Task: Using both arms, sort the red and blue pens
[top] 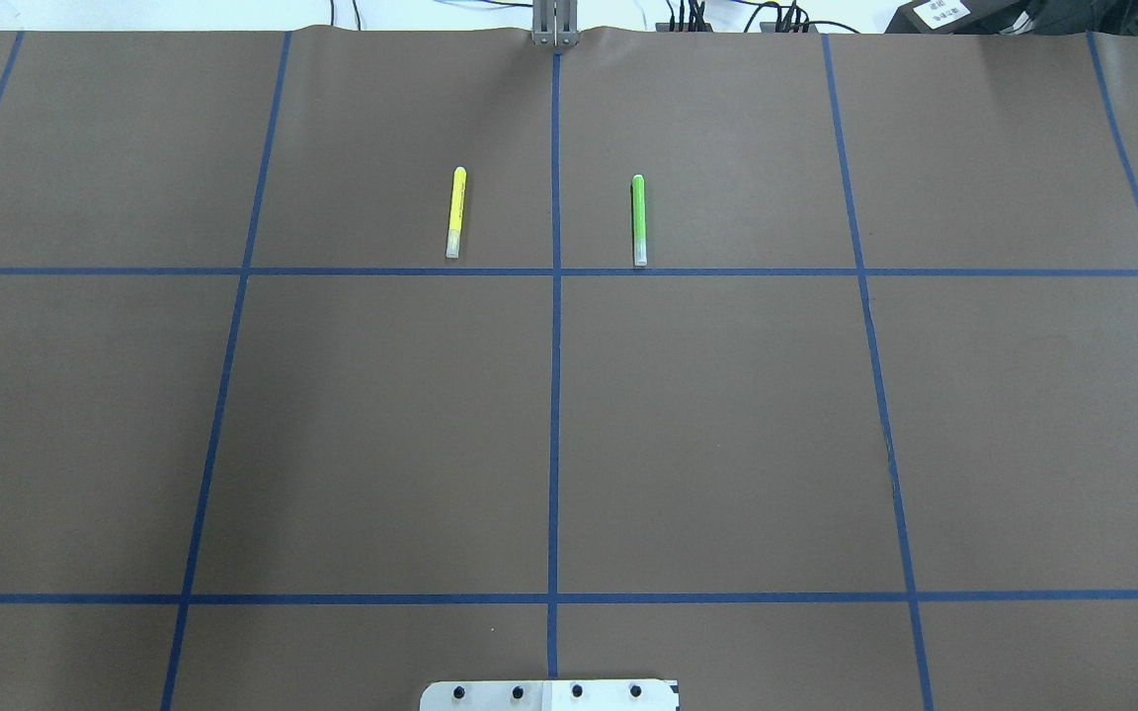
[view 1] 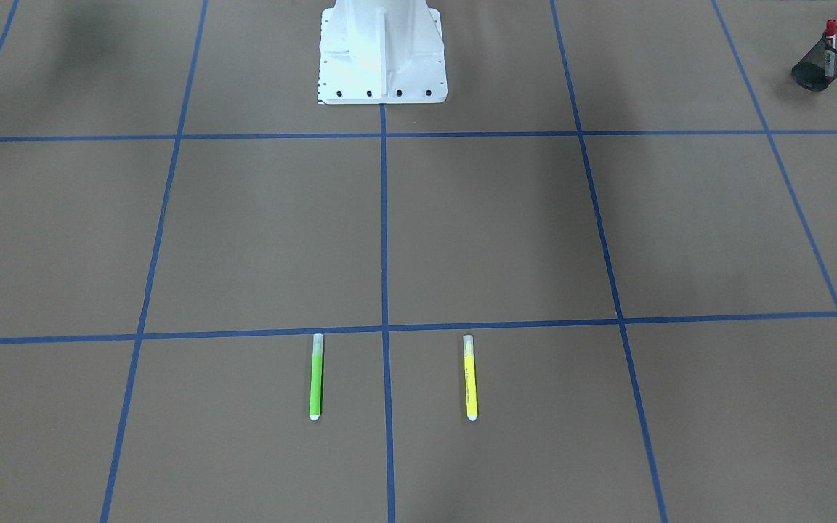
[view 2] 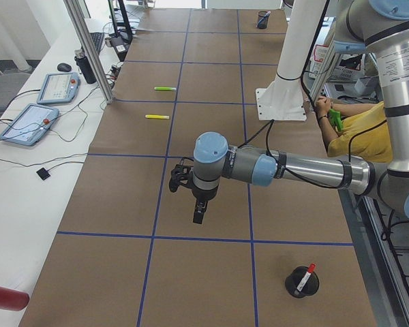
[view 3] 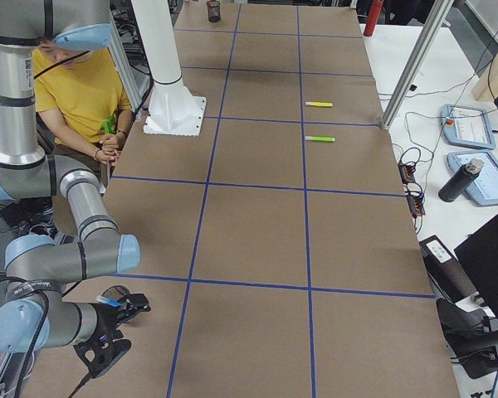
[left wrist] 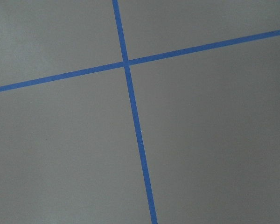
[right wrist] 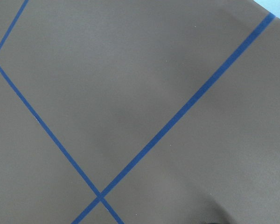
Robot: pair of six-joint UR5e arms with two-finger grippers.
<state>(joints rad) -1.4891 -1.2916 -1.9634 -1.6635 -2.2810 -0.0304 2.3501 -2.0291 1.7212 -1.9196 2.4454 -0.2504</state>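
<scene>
The red pen (view 1: 830, 45) stands upright in a black mesh cup (view 1: 827, 59) at the table's end on my left, also seen in the left side view as the red pen (view 2: 305, 278) in its cup (view 2: 302, 283). A sliver of blue, likely the blue pen (view 3: 108, 302), pokes from a second black cup (view 3: 124, 303) half hidden behind my right arm. My left gripper (view 2: 199, 212) hangs over bare table, well short of the red pen's cup. My right gripper (view 3: 106, 350) hovers beside the second cup. Both grippers are open.
A lime-green marker (top: 638, 219) and a yellow marker (top: 455, 212) lie parallel in the far middle squares. The white base (view 1: 382, 54) stands at the table's near edge. A person in a yellow shirt (view 3: 79, 91) sits beside the base. Both wrist views show mostly brown paper and blue tape.
</scene>
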